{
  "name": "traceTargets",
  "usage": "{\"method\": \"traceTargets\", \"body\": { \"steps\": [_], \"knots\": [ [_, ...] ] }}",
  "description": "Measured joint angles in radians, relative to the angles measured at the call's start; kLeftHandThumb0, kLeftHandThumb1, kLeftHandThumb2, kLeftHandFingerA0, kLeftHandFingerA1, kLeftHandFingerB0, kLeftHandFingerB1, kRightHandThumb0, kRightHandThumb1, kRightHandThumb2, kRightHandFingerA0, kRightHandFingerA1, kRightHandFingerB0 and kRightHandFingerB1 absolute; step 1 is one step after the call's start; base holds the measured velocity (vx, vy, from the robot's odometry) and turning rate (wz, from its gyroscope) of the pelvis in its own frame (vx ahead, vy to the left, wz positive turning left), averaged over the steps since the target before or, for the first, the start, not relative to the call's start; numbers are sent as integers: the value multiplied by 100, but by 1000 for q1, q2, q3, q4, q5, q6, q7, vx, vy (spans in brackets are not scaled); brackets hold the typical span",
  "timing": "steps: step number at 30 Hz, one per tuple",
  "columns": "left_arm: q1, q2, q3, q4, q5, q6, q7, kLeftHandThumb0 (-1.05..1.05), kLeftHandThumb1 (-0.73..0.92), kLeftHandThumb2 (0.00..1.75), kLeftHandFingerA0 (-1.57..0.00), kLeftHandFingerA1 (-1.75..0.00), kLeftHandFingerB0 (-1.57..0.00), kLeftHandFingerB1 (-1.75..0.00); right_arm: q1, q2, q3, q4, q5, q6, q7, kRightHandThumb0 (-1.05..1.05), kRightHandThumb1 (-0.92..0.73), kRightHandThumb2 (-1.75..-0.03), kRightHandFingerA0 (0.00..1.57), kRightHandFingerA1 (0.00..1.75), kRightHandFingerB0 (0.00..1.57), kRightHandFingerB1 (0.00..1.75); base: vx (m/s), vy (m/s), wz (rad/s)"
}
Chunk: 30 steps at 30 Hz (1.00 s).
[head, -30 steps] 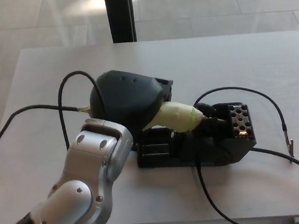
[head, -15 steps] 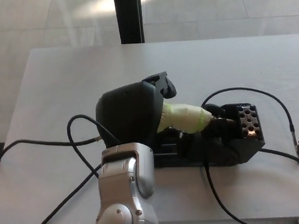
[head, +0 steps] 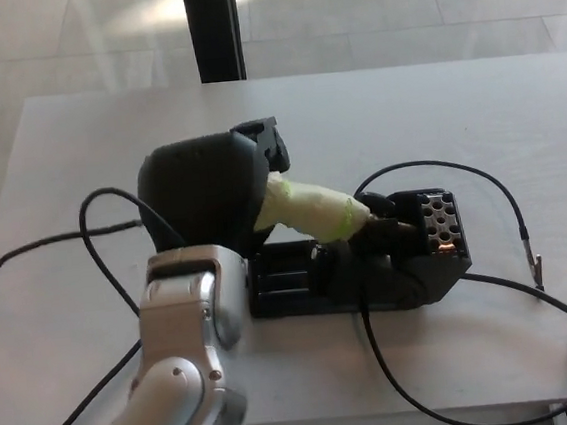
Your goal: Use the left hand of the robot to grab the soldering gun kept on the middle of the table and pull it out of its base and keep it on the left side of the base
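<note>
Soldering gun with pale green handle [head: 313, 208], tip in black base [head: 369, 269] mid-counter [head: 495, 112], clasped by black left hand [head: 206, 190].

1 soldering gun [head: 313, 208], 1 base [head: 369, 269], 1 table [head: 454, 106], 1 robot hand [head: 206, 190].

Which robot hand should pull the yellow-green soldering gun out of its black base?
Left. The black left hand is already wrapped around the yellow-green taped soldering gun, still in its black base. No right hand shows.
</note>
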State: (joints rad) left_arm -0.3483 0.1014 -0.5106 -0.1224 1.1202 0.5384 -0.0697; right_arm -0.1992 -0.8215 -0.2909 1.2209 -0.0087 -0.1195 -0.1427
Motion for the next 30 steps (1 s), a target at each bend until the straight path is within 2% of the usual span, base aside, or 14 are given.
{"method": "traceTargets", "body": {
  "steps": [1,5,6,12,17,18,21,22,23,24,25,27,28,30],
  "knots": [
    [-19,47,4,3,0,-10,-9,-19,63,90,-94,-162,-84,-97,1,0,1,0,-2,0,-4,-105,-92,-125,157,134,157,116,0,0,0],
    [-75,185,12,11,-1,-44,-39,-24,62,87,-97,-170,-87,-100,0,0,4,0,-4,0,-13,-105,-92,-125,157,132,157,117,0,0,2],
    [-90,227,15,12,-2,-56,-47,-25,59,93,-101,-169,-90,-113,-1,0,4,-1,-4,0,-15,-105,-92,-127,157,136,157,119,0,0,8],
    [-151,427,38,8,-9,-124,-84,-24,52,86,-99,-154,-88,-90,-6,0,4,-4,-4,-2,-23,-105,-92,-133,157,133,157,118,0,0,0],
    [-181,557,68,-35,-36,-185,-132,-20,53,93,-101,-147,-89,-94,-7,0,4,-3,-5,-3,-37,-105,-92,-126,157,135,157,121,0,0,0],
    [-187,580,74,-45,-43,-199,-144,-21,54,93,-101,-147,-89,-94,-7,0,4,-3,-5,-4,-41,-105,-86,-140,157,131,157,119,0,0,0],
    [-196,631,91,-73,-62,-240,-177,-20,50,90,-102,-141,-88,-96,-7,0,4,-4,-6,-7,-51,-105,-92,-122,157,138,157,118,0,0,0],
    [-197,645,96,-79,-71,-254,-188,-23,55,86,-100,-147,-87,-99,-7,0,4,-3,-7,-8,-55,-105,-83,-143,157,136,157,113,0,0,0],
    [-197,655,101,-84,-80,-266,-199,-23,55,86,-100,-147,-87,-99,-7,-1,4,-3,-7,-9,-58,-105,-83,-143,157,136,157,113,0,0,0],
    [-197,662,104,-87,-87,-278,-211,-37,62,63,-101,-140,-96,-79,-7,-2,4,-3,-8,-10,-61,-105,-78,-140,157,134,157,113,0,0,0],
    [-197,664,105,-92,-92,-286,-227,-23,61,82,-94,-165,-82,-102,-7,-4,4,-3,-9,-10,-64,-105,-81,-137,157,133,157,116,0,0,0],
    [-188,653,105,-99,-106,-295,-252,-23,66,80,-94,-153,-79,-92,-7,-6,6,-3,-13,-11,-67,-105,-77,-142,157,134,157,112,0,0,0],
    [-180,638,104,-100,-112,-298,-268,-24,70,73,-90,-133,-72,-74,-7,-8,8,-3,-15,-11,-68,-105,-83,-121,157,134,157,110,0,0,0],
    [-162,599,95,-101,-116,-297,-294,-24,71,74,-85,-142,-70,-75,-7,-9,14,-3,-22,-11,-68,-105,-80,-127,157,132,157,104,0,0,0]
  ]
}}
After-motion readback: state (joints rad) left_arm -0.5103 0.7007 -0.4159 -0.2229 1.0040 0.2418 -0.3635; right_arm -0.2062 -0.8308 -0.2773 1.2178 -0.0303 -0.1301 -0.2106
